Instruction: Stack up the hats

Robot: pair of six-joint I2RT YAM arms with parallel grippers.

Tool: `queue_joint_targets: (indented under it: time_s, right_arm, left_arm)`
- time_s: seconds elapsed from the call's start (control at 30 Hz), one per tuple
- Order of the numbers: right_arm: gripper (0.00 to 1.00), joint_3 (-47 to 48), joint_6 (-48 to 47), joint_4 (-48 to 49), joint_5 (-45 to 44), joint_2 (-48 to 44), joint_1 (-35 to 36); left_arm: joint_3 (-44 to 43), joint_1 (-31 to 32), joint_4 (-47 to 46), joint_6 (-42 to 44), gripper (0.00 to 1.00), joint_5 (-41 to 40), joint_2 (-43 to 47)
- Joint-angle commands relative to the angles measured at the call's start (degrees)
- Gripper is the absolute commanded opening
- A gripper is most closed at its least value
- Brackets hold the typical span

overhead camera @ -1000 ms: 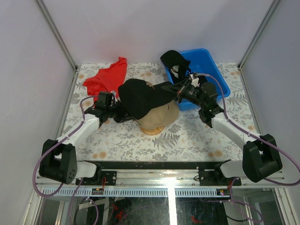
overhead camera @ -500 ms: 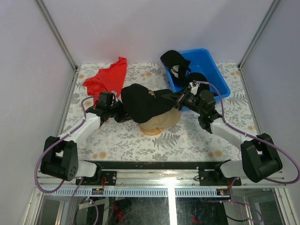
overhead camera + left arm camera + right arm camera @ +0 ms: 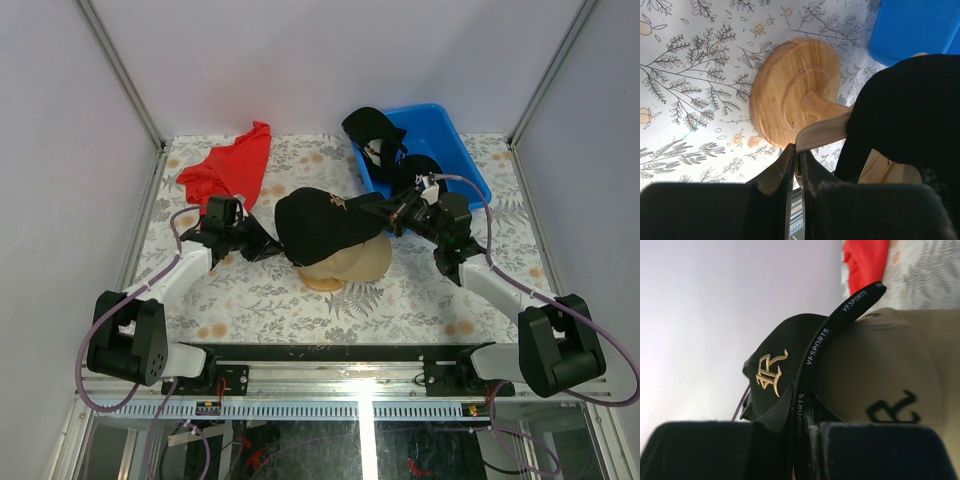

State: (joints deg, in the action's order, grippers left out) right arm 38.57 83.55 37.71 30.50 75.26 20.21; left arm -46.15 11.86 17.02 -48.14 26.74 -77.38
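Note:
A tan hat (image 3: 358, 258) sits on the round-topped wooden stand (image 3: 325, 279) in the middle of the table. A black hat (image 3: 318, 222) with a gold emblem lies over it, tilted. My right gripper (image 3: 386, 211) is shut on this black hat's brim (image 3: 826, 335), with the tan hat (image 3: 890, 365) just behind. My left gripper (image 3: 262, 246) is shut on the tan hat's back strap (image 3: 822, 134), beside the stand's base (image 3: 790, 90). Two more black hats (image 3: 374, 133) rest in the blue bin (image 3: 462, 150).
A red cloth (image 3: 228, 165) lies crumpled at the back left of the flowered table cover. The blue bin stands at the back right, close behind my right arm. Metal frame posts rise at both back corners.
The black hat has moved right and down over the tan hat, drawn by my right gripper, which pulled back to the right. My left gripper has stayed shut in about the same place.

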Motion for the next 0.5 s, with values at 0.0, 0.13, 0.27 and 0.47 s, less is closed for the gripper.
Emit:
queue_joint_targets:
  time_s: [0.0, 0.13, 0.27, 0.47]
  right_arm:
    - [0.00, -1.1, -6.8, -8.7, 0.7, -3.4, -1.9]
    - [0.00, -3.3, -8.3, -10.2, 0.6, -4.9, -2.0]
    - [0.00, -6.6, -9.1, -9.9, 0.4, -6.8, -2.0]
    - [0.00, -10.6, -9.8, -8.2, -0.6, -8.1, -2.0]
  left_arm:
    - [2.0, -0.9, -1.5, 0.9, 0.05, 0.1, 1.1]
    - [2.9, -0.9, -2.3, 0.2, 0.05, 0.2, 1.4]
    - [3.5, -1.0, -2.5, 0.1, 0.04, 0.2, 1.9]
    - [5.8, -1.0, -3.0, -0.1, 0.04, 0.1, 2.7]
